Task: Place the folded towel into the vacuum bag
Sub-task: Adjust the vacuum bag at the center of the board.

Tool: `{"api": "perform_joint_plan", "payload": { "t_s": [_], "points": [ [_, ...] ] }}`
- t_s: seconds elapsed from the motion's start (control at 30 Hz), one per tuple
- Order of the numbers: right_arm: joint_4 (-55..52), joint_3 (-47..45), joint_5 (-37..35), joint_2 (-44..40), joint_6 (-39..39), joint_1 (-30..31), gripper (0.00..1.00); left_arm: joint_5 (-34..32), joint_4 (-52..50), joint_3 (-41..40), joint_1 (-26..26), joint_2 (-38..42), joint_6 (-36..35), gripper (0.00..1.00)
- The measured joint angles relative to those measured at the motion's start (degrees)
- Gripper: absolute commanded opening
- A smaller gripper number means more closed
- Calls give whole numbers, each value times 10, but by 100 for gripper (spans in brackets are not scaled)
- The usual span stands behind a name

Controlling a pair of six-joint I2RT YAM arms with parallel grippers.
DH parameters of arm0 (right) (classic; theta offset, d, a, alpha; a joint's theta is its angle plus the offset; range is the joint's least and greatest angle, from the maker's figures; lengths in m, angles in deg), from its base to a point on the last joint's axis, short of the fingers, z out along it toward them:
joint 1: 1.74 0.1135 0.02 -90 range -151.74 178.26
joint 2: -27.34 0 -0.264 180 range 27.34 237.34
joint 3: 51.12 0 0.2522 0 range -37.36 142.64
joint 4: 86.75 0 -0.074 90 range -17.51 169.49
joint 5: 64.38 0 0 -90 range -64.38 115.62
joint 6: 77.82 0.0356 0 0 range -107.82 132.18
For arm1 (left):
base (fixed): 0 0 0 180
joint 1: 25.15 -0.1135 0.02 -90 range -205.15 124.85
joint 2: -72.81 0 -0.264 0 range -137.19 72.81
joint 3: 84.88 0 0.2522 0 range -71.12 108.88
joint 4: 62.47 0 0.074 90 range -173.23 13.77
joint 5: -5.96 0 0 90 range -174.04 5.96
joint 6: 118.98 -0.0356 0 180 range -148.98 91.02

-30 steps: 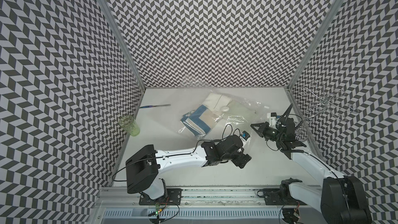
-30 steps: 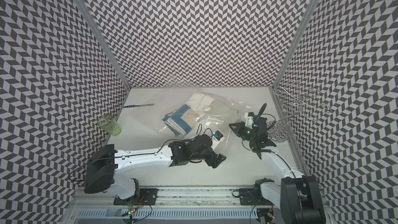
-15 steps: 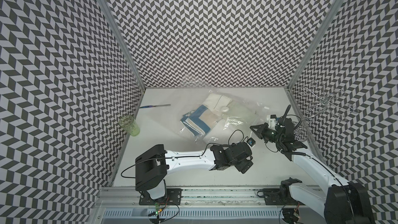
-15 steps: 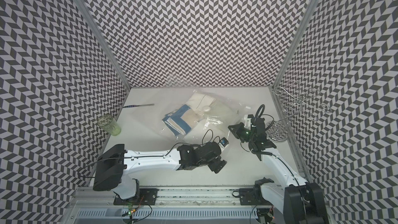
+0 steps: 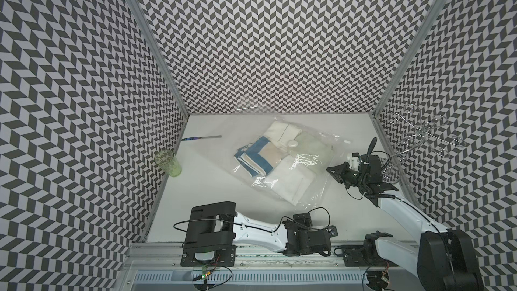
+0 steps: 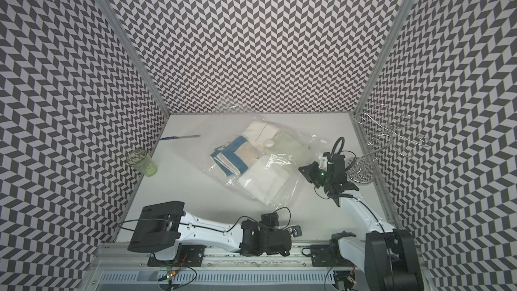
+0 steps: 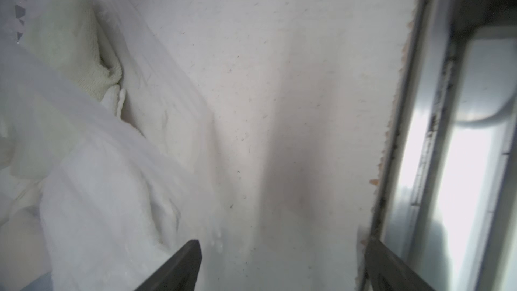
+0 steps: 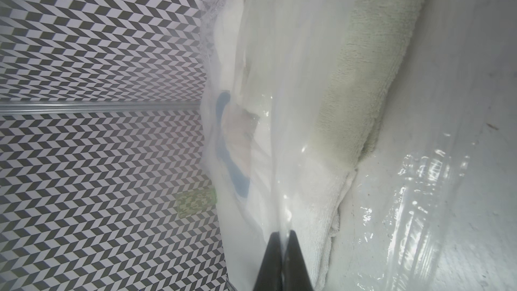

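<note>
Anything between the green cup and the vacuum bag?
No, bare table between the green cup and the vacuum bag, seen in both top views; the blue-handled tool lies farther back.

Left arm is laid low and near-level, forearm stretched toward the robot's right. Left gripper is held with jaws wide apart, nothing between them. Right arm is extended forward, wrist turned inward. Right gripper is pressed closed, a fold of the vacuum bag pinched at its tips.

Clear vacuum bag; folded white towel inside
</note>
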Motion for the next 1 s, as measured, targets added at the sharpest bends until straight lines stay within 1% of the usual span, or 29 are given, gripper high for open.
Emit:
{"api": "perform_joint_plan", "payload": {
  "t_s": [0.13, 0.33, 0.53, 0.73, 0.77, 0.83, 0.87, 0.9, 0.93, 0.97, 1.0],
  "points": [
    [0, 0, 4, 5, 0, -4, 0, -61, 0, 0, -8, -10, -2, 93],
    [0, 0, 9, 11, -1, -4, 0, -116, 41, -12, -14, -16, -15, 88],
    [0, 5, 14, 13, -2, -7, 0, -127, 120, -35, -20, -16, -67, 83],
    [0, 10, 19, 14, -3, -8, 0, -126, 174, -48, -28, -23, -122, 72],
    [0, 11, 19, 14, -3, -8, 0, -126, 183, -50, -31, -23, -131, 67],
    [0, 11, 19, 14, -4, -8, 0, -124, 201, -52, -38, -23, -144, 50],
    [0, 12, 20, 15, -4, -8, 0, -121, 213, -54, -42, -23, -155, 31],
    [0, 12, 21, 15, -4, -8, 0, -116, 224, -55, -46, -21, -162, 16],
    [0, 13, 22, 16, -4, -8, 0, -111, 234, -58, -49, -18, -171, 10],
    [0, 15, 24, 18, -4, -9, 2, -106, 245, -63, -52, -14, -179, 7],
    [0, 16, 27, 21, -4, -10, 6, -101, 251, -66, -54, -10, -188, 5]
  ]
}}
